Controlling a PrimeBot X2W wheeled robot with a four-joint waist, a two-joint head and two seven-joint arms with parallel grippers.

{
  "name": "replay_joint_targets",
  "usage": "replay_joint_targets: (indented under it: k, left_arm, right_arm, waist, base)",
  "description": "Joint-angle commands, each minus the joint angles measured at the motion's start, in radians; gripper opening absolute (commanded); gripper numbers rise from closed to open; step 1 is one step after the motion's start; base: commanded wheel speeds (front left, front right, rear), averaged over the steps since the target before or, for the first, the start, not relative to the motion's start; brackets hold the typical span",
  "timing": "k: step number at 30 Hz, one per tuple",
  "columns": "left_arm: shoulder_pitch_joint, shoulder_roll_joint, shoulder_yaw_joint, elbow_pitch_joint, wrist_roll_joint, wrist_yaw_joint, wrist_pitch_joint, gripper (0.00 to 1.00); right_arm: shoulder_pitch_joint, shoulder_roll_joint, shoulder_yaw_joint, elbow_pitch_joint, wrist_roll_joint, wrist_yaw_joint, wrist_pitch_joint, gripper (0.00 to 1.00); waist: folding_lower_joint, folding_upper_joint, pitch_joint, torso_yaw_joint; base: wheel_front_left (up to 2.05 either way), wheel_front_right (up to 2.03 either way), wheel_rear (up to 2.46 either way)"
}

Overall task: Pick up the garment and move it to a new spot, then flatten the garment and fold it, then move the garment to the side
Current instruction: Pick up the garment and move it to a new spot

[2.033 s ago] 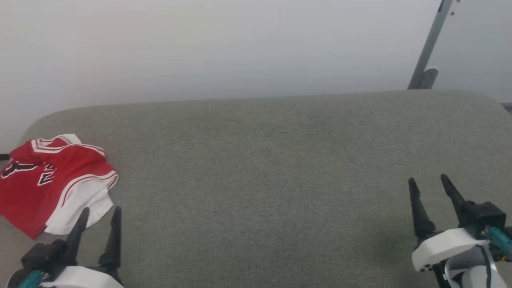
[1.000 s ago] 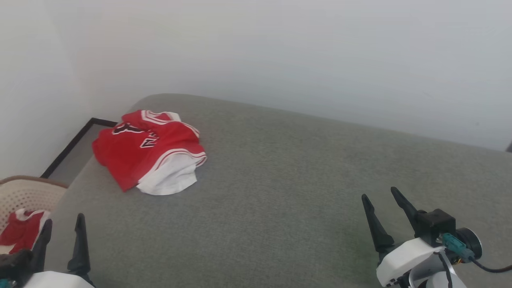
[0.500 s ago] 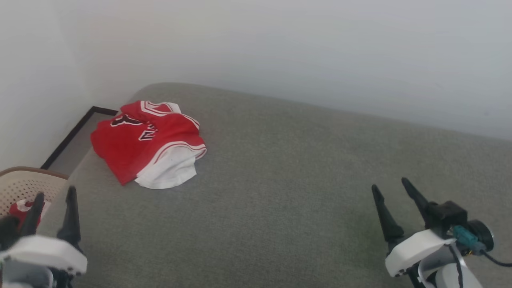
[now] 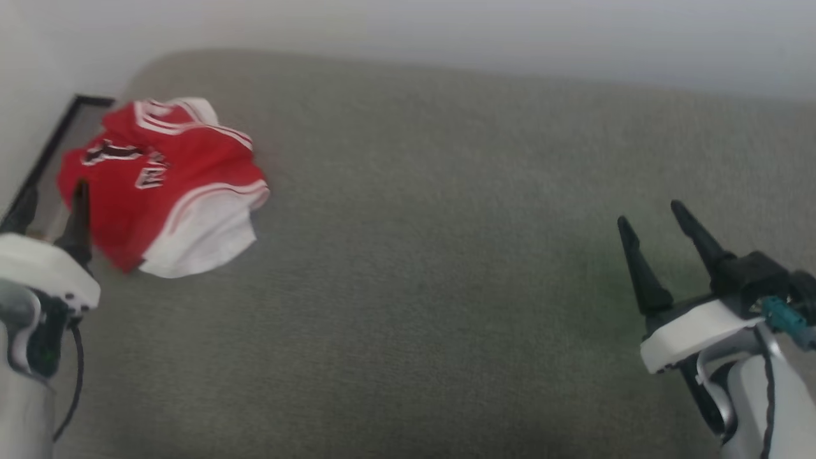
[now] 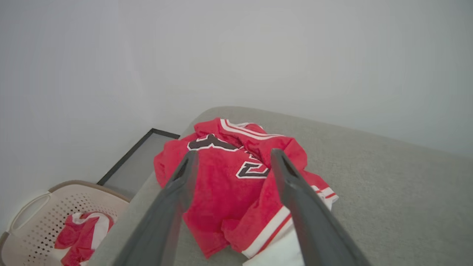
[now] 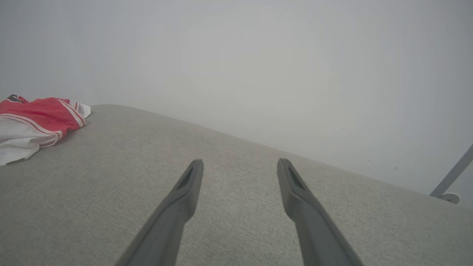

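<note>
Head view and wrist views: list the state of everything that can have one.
garment: crumpled in a heap on the grey fabric surface, not gripped.
left end effector: open, empty, aimed at the garment.
right end effector: open, empty, above the grey fabric surface.
basket: holds a crumpled red-and-white cloth.

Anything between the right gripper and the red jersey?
Nothing: bare grey fabric surface lies between the right gripper and the crumpled red-and-white jersey, as seen in the head and right wrist views.

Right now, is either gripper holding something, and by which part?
Nothing is held. The left gripper and right gripper have open, empty jaws; the crumpled red jersey shirt with white sleeves lies ungripped on the grey fabric surface.
</note>
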Motion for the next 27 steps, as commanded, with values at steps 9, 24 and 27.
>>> replay_joint_targets:
  k: [9,24,27]
  left_arm:
    - [-0.231,0.052,-0.071,0.231,-0.046,-0.007,0.126,1.0]
    - [-0.479,0.04,-0.131,0.628,-0.089,0.069,0.488,1.0]
    - [-0.478,0.02,-0.14,0.682,-0.091,0.083,0.543,1.0]
  right_arm:
    - [-0.068,-0.046,0.004,-0.064,-0.006,0.0,0.021,1.0]
    - [-0.091,-0.088,-0.025,-0.207,-0.007,0.0,0.084,1.0]
    - [-0.091,-0.086,-0.025,-0.218,-0.01,0.0,0.092,1.0]
  waist:
    - [0.0,0.0,0.202,-0.096]
    - [0.0,0.0,0.339,-0.112]
    - [0.0,0.0,0.343,-0.111]
  base:
    - [0.0,0.0,0.0]
    - [0.0,0.0,0.0]
    - [0.0,0.0,0.0]
